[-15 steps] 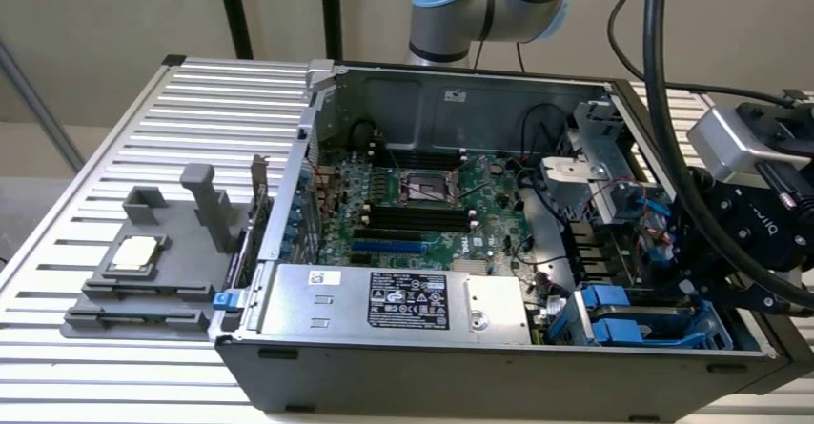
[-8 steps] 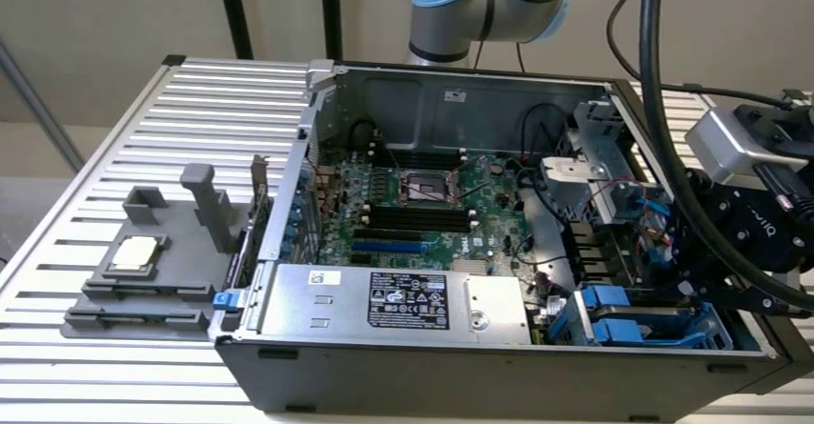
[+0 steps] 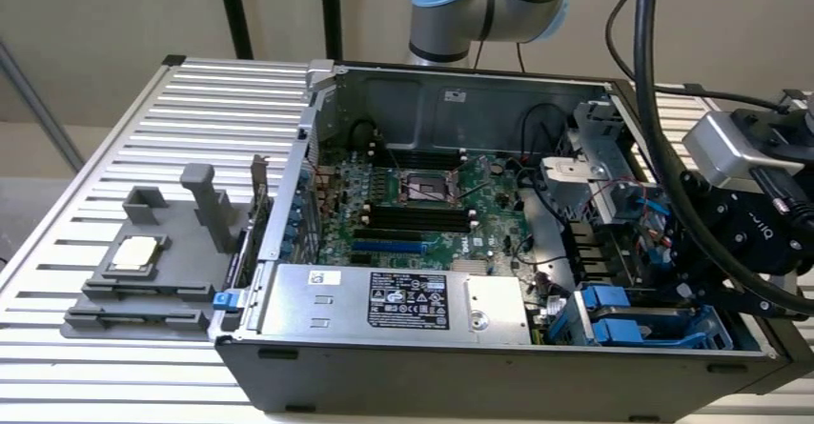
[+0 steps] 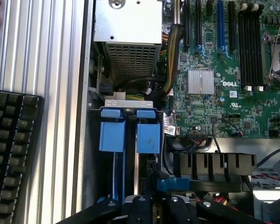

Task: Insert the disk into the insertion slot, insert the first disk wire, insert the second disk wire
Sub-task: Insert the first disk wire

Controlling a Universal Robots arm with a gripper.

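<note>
open dark grey computer tower case (image 3: 509,367) laid on its side on ribbed aluminium bench (image 3: 114,367), with green motherboard (image 3: 420,195) and silver labelled power-supply box (image 3: 395,300) exposed. in the case corner at the exterior view's lower right, grey open-topped drive cage bay with bright blue clips (image 4: 128,103), serving as insertion slot. flat disk in bright blue plastic carrier (image 4: 113,136) judged already standing on edge inside that bay: blue tabs and rails showing side by side, silver body and white label hidden, so full seating not confirmable. black robot gripper (image 4: 158,207) poised just over the near end of the bay, jaws closed; cannot tell whether pinching a connector. thin red cables (image 4: 268,179) lying close beside the gripper. step in hand judged as the close of disk insertion or the start of the first wire. next move judged to call for fine alignment of a small plug in a cramped pocket between cage wall, black ribbed plastic block (image 4: 214,163) and loose cabling, with snagging the chief hazard. black keyboard (image 4: 11,154) resting on the bench outside the case. grey stand with small chip (image 3: 133,262) well apart, at the exterior view's left.
</note>
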